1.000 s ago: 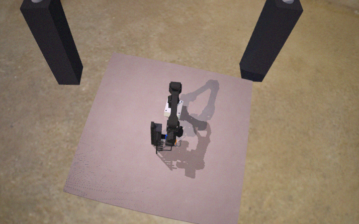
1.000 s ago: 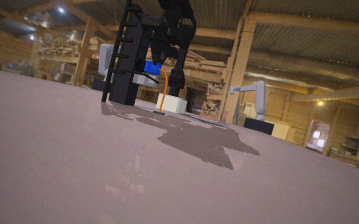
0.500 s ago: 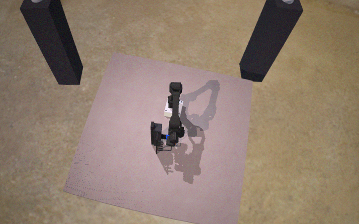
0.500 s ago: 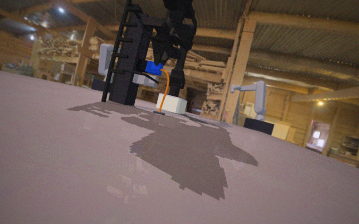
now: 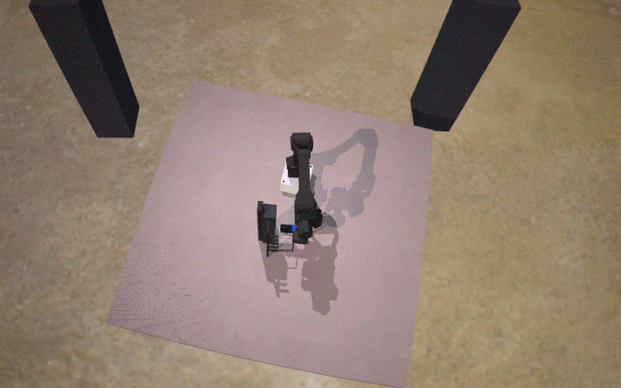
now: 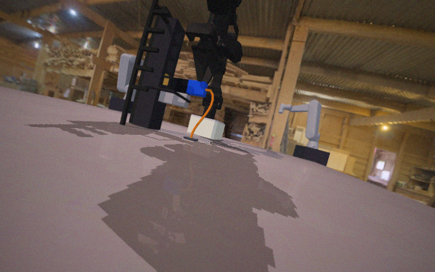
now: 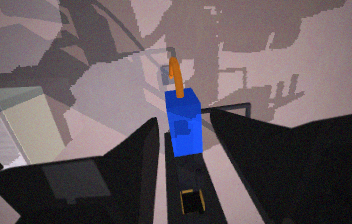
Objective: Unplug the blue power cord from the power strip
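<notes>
Plug: blue plug point(image 7: 184, 126) hangs off the counter, out to the side of the black power strip point(image 6: 156, 71), a dark stub between them; in the socket or out, cannot tell.
Cord: orange cord point(image 6: 203, 114) curves from the plug's end down to the counter point(image 6: 60, 175).
Hand: the hand point(image 7: 183, 142) is open, fingers flanking the plug with gaps both sides, gripping nothing.
Nearby: white box point(image 6: 206, 127) sits behind the cord.
</notes>
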Controlling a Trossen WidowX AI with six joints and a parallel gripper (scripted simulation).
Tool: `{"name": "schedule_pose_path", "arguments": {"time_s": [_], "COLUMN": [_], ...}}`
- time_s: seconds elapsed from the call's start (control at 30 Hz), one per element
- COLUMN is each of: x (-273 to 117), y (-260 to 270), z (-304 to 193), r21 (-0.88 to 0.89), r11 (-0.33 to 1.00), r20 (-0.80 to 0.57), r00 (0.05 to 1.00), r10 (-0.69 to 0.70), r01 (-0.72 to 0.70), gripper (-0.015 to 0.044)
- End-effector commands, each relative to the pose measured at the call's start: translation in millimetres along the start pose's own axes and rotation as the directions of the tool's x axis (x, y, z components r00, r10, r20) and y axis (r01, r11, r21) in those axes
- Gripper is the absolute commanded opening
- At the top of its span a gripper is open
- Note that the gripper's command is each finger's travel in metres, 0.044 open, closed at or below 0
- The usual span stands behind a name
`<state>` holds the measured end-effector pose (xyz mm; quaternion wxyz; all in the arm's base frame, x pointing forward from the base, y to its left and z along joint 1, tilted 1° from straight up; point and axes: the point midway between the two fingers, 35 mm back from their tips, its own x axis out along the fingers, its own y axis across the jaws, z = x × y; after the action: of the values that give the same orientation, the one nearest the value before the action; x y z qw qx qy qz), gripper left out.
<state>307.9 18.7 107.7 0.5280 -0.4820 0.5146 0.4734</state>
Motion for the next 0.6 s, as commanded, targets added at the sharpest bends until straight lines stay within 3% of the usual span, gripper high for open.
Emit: {"name": "schedule_pose_path", "arguments": {"time_s": [0.0, 0.2, 0.33, 0.57], "x": [0.0, -4.6, -12.1, -12.5], "y": [0.4, -0.9, 0.6, 0.9], "z": [0.3, 22.2, 58.4, 60.6], "r21": [-0.007, -0.007, -0.007, -0.007], "r11": [1.0, 1.0, 1.0, 1.0], "r20": [0.002, 0.004, 0.008, 0.008], "r00": [1.0, 1.0, 1.0, 1.0], "r10": [0.002, 0.002, 0.002, 0.002], "r01": [-0.002, -0.002, -0.002, -0.002], "gripper": [0.0289, 0.044, 0.044, 0.044]}}
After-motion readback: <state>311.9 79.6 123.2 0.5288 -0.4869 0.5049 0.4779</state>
